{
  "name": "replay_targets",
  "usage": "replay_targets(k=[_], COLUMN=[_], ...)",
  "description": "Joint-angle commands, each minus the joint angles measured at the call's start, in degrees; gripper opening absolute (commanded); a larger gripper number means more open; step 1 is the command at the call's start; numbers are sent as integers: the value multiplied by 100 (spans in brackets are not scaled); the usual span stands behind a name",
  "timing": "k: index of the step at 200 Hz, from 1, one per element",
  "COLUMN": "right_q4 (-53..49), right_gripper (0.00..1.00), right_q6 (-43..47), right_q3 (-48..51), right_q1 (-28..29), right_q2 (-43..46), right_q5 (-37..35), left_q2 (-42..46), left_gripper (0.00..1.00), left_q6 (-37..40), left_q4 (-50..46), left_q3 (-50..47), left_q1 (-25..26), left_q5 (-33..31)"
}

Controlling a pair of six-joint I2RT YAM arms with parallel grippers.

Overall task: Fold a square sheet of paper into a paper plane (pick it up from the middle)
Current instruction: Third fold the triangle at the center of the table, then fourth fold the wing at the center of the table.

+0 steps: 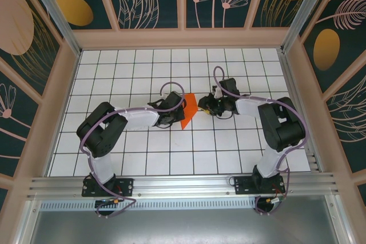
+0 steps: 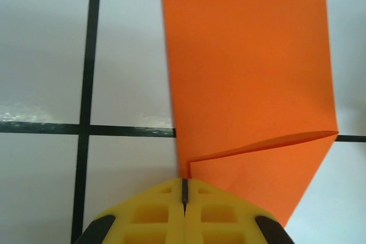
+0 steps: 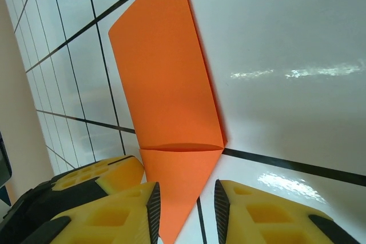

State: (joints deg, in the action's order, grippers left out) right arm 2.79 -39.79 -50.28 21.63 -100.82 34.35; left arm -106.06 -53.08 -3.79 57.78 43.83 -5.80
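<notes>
Orange paper (image 1: 189, 111), folded, over the tiled table (image 1: 114, 141), your left gripper (image 2: 184, 184) clamped on its edge, your right gripper (image 3: 187, 201) parted beside it.

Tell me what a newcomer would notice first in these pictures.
The bright orange paper, folded to a point, stands out at the middle of the white grid table. The left gripper has its fingers shut on one edge of it. The right gripper faces it with fingers open, nothing between them.
</notes>
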Motion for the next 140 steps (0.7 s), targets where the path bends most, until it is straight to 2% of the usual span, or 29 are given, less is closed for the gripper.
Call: replay_targets(k=[1,140], right_q4=[-61,-282], right_gripper=[35,34], right_q6=[21,156], right_q3=[-109,-634], right_q1=[56,316], right_q2=[-204,-788], right_q5=[20,23], left_q2=[-129,-231], left_gripper=[3,3], left_q6=[-138,-125], left_q4=[-267,-236], left_q3=[85,93], left_q1=[-15,-11], left_q5=[-205,-57])
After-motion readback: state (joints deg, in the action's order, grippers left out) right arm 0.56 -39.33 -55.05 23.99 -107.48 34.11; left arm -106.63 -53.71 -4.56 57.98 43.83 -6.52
